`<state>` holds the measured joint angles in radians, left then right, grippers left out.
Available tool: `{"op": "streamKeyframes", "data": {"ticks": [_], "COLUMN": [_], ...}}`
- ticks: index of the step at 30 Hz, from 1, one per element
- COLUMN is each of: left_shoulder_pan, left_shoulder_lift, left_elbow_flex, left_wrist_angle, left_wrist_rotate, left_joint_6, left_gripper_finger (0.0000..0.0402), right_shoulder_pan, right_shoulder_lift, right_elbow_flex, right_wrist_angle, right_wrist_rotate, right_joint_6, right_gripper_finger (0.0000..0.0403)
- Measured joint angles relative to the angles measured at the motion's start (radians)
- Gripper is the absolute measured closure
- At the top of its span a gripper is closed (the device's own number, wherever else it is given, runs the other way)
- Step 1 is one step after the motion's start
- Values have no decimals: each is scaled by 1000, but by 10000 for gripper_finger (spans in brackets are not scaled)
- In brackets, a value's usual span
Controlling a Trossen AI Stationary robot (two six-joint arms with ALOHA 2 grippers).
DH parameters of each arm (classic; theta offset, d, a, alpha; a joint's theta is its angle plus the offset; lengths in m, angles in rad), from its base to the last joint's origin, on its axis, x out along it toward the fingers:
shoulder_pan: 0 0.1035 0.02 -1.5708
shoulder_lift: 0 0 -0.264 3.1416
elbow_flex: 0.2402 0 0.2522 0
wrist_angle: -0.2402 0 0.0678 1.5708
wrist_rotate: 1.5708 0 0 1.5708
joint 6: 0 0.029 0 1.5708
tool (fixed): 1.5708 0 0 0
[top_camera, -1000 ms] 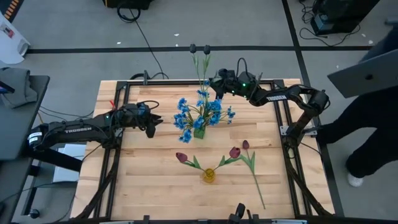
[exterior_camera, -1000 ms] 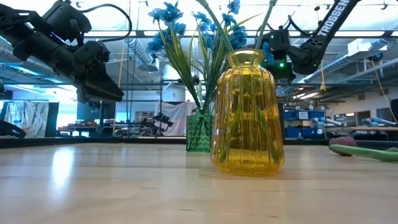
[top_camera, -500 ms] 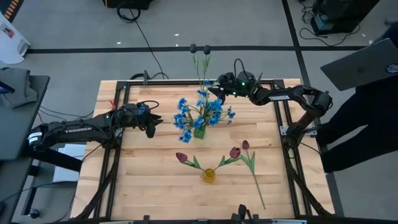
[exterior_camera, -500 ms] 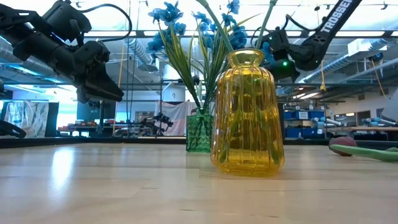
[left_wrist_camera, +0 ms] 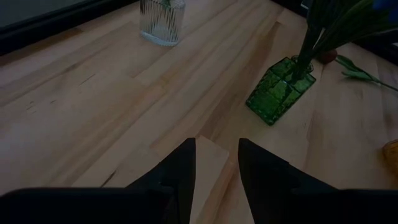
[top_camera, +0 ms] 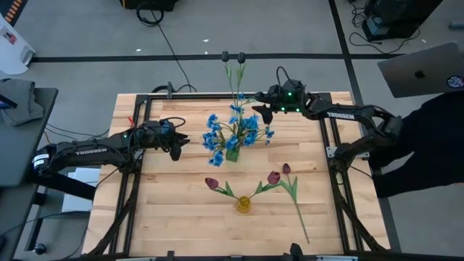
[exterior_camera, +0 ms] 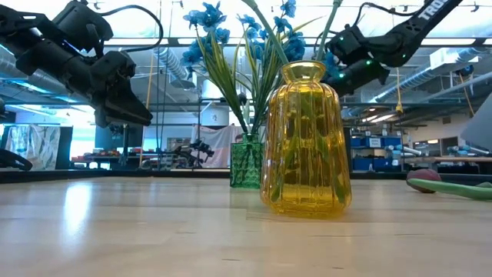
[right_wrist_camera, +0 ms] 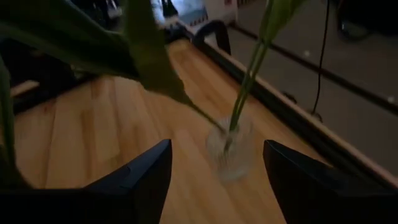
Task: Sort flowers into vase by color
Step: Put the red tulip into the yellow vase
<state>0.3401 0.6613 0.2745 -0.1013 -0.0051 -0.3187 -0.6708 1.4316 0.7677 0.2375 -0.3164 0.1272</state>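
A clear glass vase [right_wrist_camera: 229, 149] at the table's far edge holds thin dark-headed stems [top_camera: 232, 61]. A green vase [top_camera: 232, 154] in the middle holds blue flower sprays [top_camera: 235, 130]. A yellow vase [top_camera: 243, 205] near the front holds two dark red tulips [top_camera: 212, 183]. A third tulip [top_camera: 288, 174] lies flat on the table to its right. My right gripper [right_wrist_camera: 217, 180] is open and empty, in the air just right of the clear vase. My left gripper [left_wrist_camera: 216, 168] is open and empty, left of the green vase [left_wrist_camera: 278, 90].
Black frame rails [top_camera: 138, 145] run along the table's left, right and far sides. A person in dark clothes with a laptop [top_camera: 424, 69] stands beyond the right edge. Bare wood [top_camera: 174, 210] lies at the front left.
My right gripper has drawn back from the clear vase toward the table's right edge and come down a little. The stems stay in the clear vase.
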Motion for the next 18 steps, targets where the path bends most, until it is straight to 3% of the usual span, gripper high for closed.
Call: {"op": "streamKeyframes", "data": {"ticks": [14, 18], "left_shoulder_pan": [0, 0], "left_shoulder_lift": [0, 0], "left_elbow_flex": [0, 0], "left_wrist_angle": [104, 154], "left_wrist_rotate": [-3, -56], "left_joint_6": [0, 0], "left_gripper_finger": [275, 275], "right_shoulder_pan": [0, 0], "right_shoulder_lift": [-246, -320], "right_elbow_flex": [0, 0], "right_wrist_angle": [-387, -485], "right_wrist_rotate": [7, 27], "right_joint_6": [12, 74], "right_gripper_finger": [140, 140]}}
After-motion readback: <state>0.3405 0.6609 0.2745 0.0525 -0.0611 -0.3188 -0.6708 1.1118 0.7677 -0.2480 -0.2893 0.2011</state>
